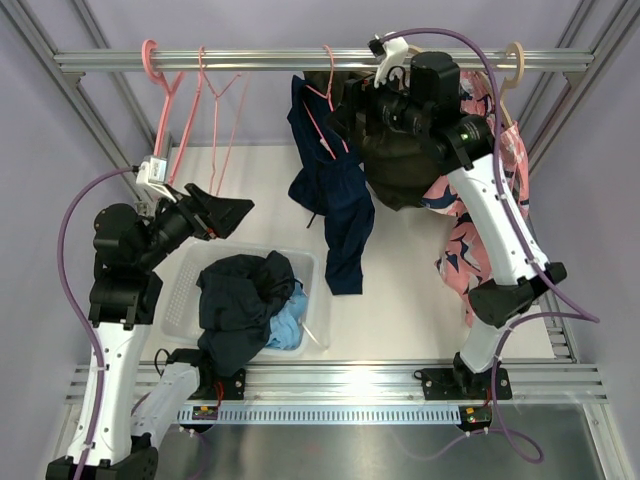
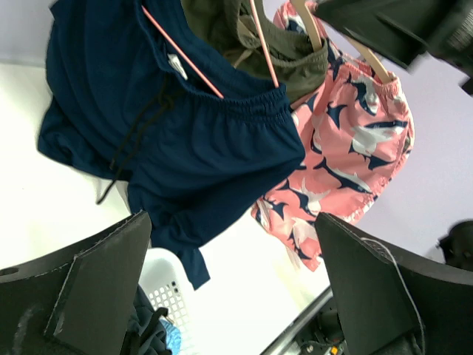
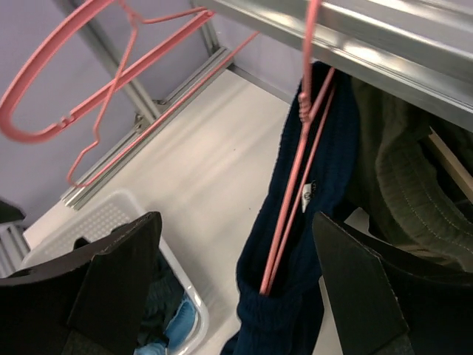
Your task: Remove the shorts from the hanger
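Shorts (image 1: 335, 200) in deep navy hang on the pink hanger (image 3: 295, 185), far centre; two other pairs (image 1: 240, 300) lie in the near-left basket (image 1: 175, 300).
My right tool (image 3: 236, 218) gapes released just beside them, my left tool (image 1: 228, 212) likewise; next, clench the waistband (image 2: 244, 111) and slide it off.

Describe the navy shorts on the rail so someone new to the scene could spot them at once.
Find the metal rail across the back. Near its middle a pink wire hanger carries the deep navy shorts, drooping toward the table. Bare pink hangers hang to their left, olive-green shorts and a pink patterned pair to their right; only this hanging pair is plain dark blue.
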